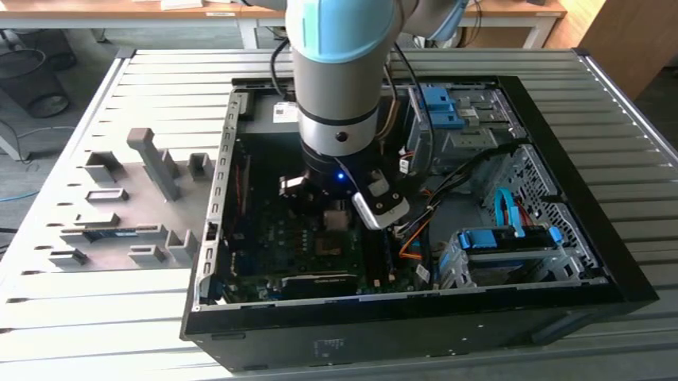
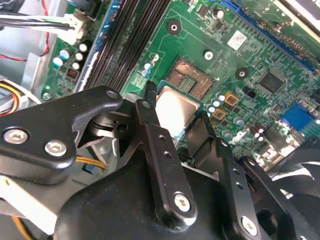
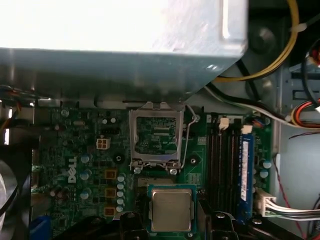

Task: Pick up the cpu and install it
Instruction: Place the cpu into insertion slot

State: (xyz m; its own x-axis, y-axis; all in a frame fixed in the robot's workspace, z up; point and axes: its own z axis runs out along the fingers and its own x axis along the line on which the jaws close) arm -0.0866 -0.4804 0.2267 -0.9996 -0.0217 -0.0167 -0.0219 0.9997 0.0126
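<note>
Your hand (image 3: 172, 218) gripped the cpu (image 3: 171, 209) just short of the open, empty socket (image 3: 154, 137), at nine o'clock from the blue drive cage (image 1: 498, 242) in the exterior view; seating was not yet done.

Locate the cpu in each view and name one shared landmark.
Exterior view: hidden under the arm, over the motherboard.
First wrist view: cpu between the fingers, near the empty socket.
Second wrist view: cpu between the fingers, near that socket.
Shared landmark: the socket, in both wrist views.
</note>
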